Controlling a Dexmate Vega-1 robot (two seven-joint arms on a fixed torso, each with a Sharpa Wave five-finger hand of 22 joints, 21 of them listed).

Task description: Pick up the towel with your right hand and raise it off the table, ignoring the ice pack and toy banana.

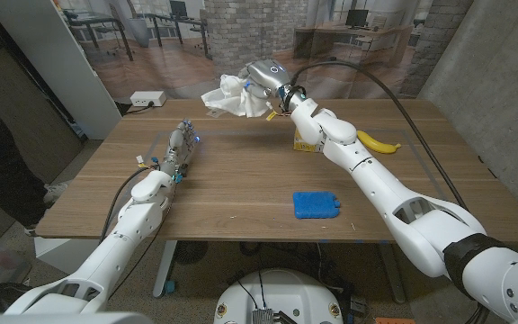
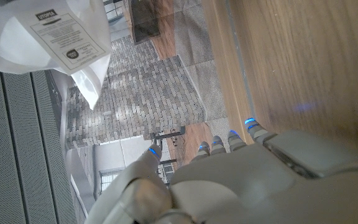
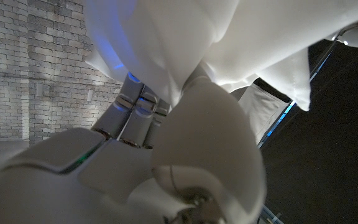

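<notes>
Towel (image 1: 229, 95) is bunched up in the right hand (image 1: 268, 83), hanging clear above the table (image 1: 241, 193). Left hand (image 1: 180, 148) hovers above the wood with straight fingers, grasping nothing.

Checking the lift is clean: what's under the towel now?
Under the towel, gripped by the right hand, only bare table shows; nothing hangs from it. The table's far edge behind the cloth is hidden.

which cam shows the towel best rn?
Head view: the whole towel shows, bunched in the right hand and clear of the table. Right wrist view gives a close, cropped fold against the fingers. Left wrist view catches a corner with its label.
</notes>
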